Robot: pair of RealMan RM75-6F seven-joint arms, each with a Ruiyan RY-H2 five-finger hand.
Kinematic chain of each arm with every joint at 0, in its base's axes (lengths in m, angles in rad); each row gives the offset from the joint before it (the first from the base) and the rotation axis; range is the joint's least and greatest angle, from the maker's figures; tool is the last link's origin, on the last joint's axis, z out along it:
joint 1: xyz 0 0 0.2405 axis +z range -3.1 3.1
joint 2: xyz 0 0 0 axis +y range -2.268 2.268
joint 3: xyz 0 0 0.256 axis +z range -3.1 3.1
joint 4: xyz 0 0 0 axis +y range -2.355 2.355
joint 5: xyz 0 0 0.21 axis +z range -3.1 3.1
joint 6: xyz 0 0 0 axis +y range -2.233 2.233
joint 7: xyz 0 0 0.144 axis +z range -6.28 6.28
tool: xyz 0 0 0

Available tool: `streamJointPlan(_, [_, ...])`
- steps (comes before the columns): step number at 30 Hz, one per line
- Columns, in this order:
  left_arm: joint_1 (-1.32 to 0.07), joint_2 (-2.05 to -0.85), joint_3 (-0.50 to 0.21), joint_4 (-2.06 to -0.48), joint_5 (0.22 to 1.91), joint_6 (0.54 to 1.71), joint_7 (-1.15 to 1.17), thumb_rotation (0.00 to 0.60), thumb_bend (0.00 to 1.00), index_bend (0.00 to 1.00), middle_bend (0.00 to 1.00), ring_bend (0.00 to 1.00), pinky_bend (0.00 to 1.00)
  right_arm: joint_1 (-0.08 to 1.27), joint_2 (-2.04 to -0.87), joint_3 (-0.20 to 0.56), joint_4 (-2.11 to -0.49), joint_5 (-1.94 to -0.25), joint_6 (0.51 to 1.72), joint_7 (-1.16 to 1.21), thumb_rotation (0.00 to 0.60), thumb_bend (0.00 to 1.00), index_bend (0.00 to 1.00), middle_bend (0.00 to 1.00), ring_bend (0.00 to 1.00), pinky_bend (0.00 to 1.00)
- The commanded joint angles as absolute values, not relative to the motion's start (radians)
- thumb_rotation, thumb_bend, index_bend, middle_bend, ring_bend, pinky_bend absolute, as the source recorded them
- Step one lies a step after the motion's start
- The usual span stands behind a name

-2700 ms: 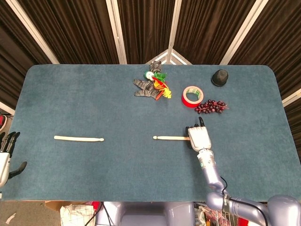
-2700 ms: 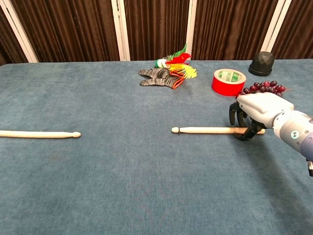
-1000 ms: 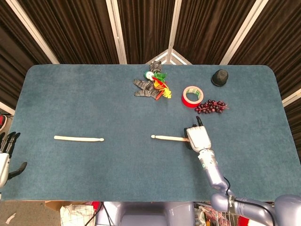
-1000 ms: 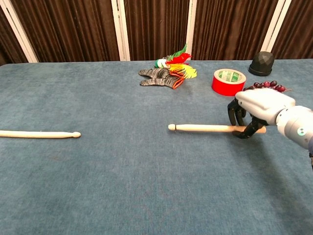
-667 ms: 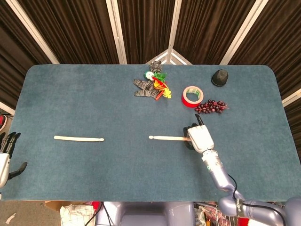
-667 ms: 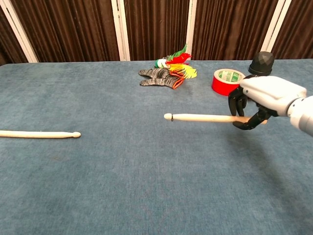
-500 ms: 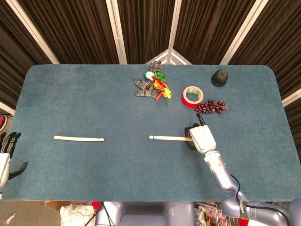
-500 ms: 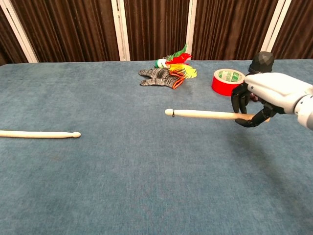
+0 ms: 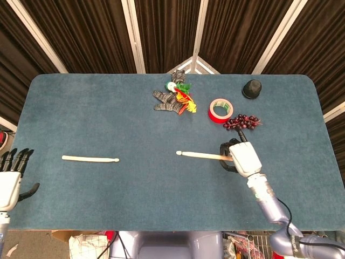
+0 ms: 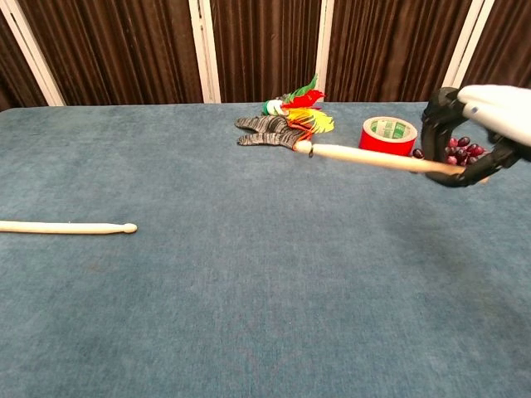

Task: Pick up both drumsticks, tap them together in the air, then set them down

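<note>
My right hand (image 9: 243,157) (image 10: 485,133) grips the butt end of one pale wooden drumstick (image 9: 200,155) (image 10: 369,157) and holds it in the air, tip pointing left. The other drumstick (image 9: 90,158) (image 10: 66,227) lies flat on the blue table at the left, tip to the right. My left hand (image 9: 11,181) hangs off the table's left front corner with its fingers apart and nothing in it; the chest view does not show it.
At the back of the table lie a striped glove with a colourful toy (image 9: 175,97) (image 10: 282,124), a red tape roll (image 9: 220,110) (image 10: 387,137), a bunch of dark grapes (image 9: 241,121) (image 10: 461,151) and a black faceted object (image 9: 252,89).
My right hand has lifted its drumstick off the table and carried it up and a little right. My left hand has barely moved at the left corner. The other drumstick has not moved.
</note>
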State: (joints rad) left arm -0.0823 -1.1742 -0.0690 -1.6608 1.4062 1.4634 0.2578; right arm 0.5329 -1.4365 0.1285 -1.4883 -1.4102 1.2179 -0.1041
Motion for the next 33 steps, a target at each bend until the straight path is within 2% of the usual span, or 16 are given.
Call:
streamJointPlan(1, [-0.115,-1.184,-0.081,-1.654,1.379,1.412,0.277,0.6,0.32,0.11,0.1,0.0,0.0,0.519,-1.401,0.129,-1.515,-1.437,1.242,-0.072,0.6,0.43,0.76,0.6,0.41,0.0])
streamJointPlan(14, [-0.235,-1.247,-0.136,-1.555,1.233,1.219,0.307,0.6,0.32,0.11,0.15,0.0,0.0,0.482,-1.322,0.145,-1.548,-1.48,1.309,0.025,0.6,0.43,0.76,0.6,0.42,0.0])
streamJointPlan(24, [-0.29,-1.314,-0.158,-1.452,1.199,1.172,0.288,0.6,0.32,0.15,0.23,0.0,0.0,0.465,-1.286,0.16,-1.558,-1.501,1.344,0.092,0.6,0.43,0.76,0.61,0.42,0.0])
streamJointPlan(33, [-0.334,-1.384,-0.166,-1.364,1.192,1.141,0.272,0.6,0.32,0.18,0.26,0.0,0.0,0.457,-1.27,0.159,-1.57,-1.528,1.361,0.124,0.6,0.43,0.76,0.61,0.42,0.0])
